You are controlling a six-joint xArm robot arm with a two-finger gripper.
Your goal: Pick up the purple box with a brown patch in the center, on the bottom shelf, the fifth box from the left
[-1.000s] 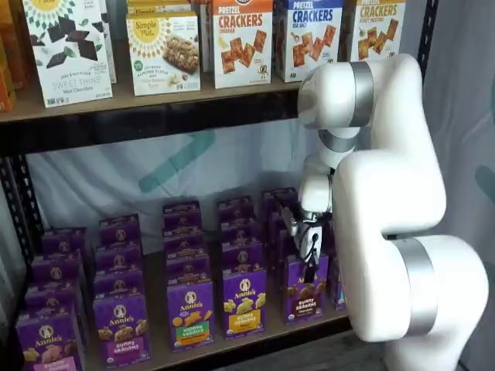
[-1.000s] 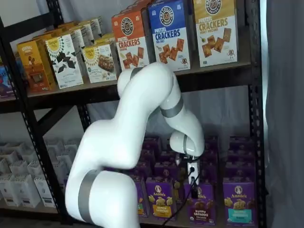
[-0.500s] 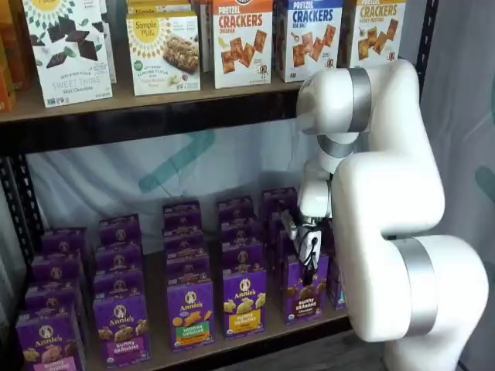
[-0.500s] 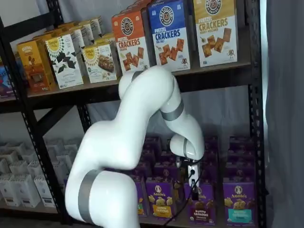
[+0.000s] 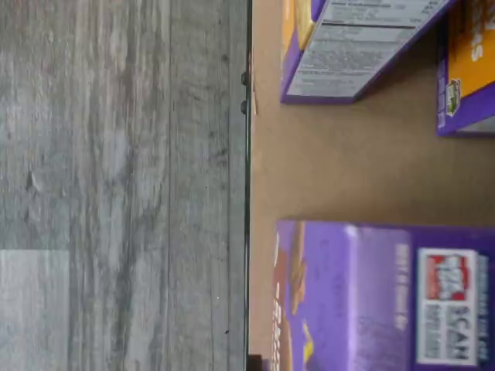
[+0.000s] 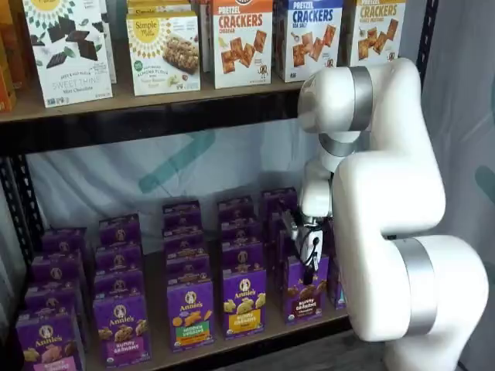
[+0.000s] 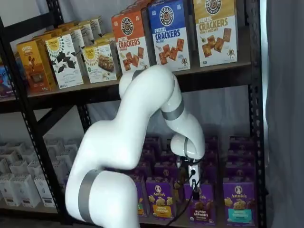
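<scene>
On the bottom shelf (image 6: 255, 340), the yellow-patch box (image 6: 244, 301) stands left of the purple box (image 6: 304, 292), front row. The gripper (image 6: 309, 267) hangs in front of the purple box, below its top edge; whether its fingers are spread or closed cannot be told.

It looked like a mock shop set up in a lab: a black metal rack (image 7: 254, 95) held rows of cracker boxes (image 7: 167, 33) and purple cartons (image 6: 189, 313), with a white robot arm (image 6: 387, 209) standing on grey plank flooring (image 5: 116, 185).
</scene>
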